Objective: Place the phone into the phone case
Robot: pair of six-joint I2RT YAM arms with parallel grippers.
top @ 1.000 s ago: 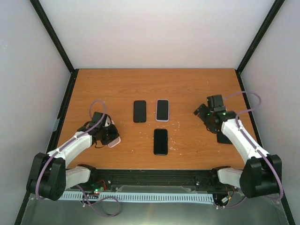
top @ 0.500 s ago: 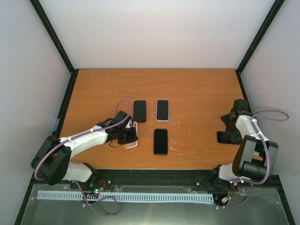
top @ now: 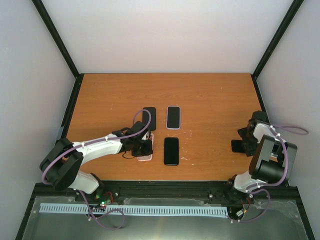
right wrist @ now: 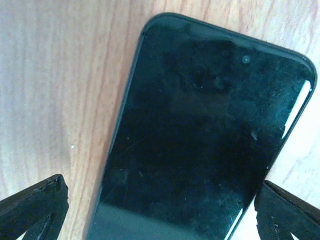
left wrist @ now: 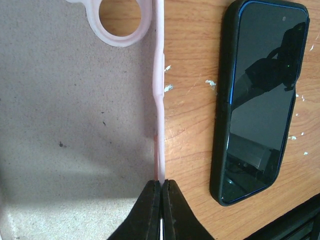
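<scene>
- Fingers (left wrist: 149, 210) of the left hand (left wrist: 161, 187) are clenched on the thin side wall of the pink case (left wrist: 75, 125), at the lower centre of the left wrist view; the case's grey lining faces the camera; its round camera hole sits at the top edge of the frame
- From above, the left hand (top: 141, 146) lies left of centre over the wooden surface (top: 210, 95), with the pink case (top: 145, 156) showing just below it; whether the case rests on the surface or hangs just over it I cannot tell
- Just right of the case and apart from it lies a dark-cased phone (top: 171, 150), screen up, lengthwise up the frame; in the left wrist view this dark-cased phone (left wrist: 260, 100) fills the right side, a blue line running round its screen; white flecks dot the wood between it and the case
- At the right edge of the overhead view the right arm is folded back; its right hand (top: 246, 140) sits over a black phone (top: 236, 146) close to the surface's right rim
- In the right wrist view the right hand (right wrist: 160, 190) is released, its fingers spread wide into the lower left and lower right corners; the black phone (right wrist: 200, 135) lies flat between them, screen up
- Farther back, above centre in the overhead view, two more phones lie side by side, near but apart; an all-dark phone (top: 149, 116) on the left, a pale-rimmed phone (top: 173, 117) on the right
</scene>
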